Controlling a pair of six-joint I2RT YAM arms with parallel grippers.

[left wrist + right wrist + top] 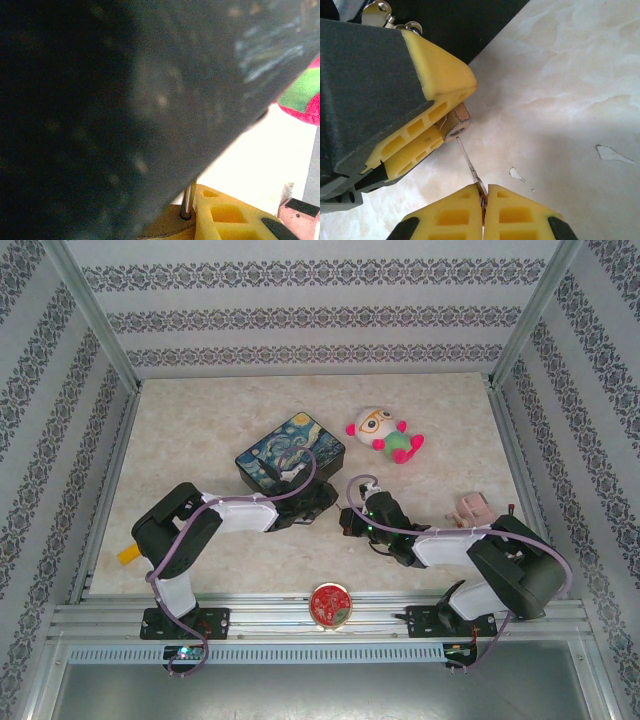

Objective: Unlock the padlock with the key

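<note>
Padlock (459,120) is sitting pinched in the left jaws, part-closed on its brass body over the desk (560,90). Right jaws — clamped tight — are holding the key (469,165), pointing at eleven o'clock toward the keyhole; entering off-axis, its thin blade could be bending or skidding aside.

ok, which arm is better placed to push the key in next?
Right. The right hand pinches the key, its tip at the padlock; the left hand just clamps the padlock.

High rear overview of table (200,420); both wrist views close on padlock (456,121).
</note>
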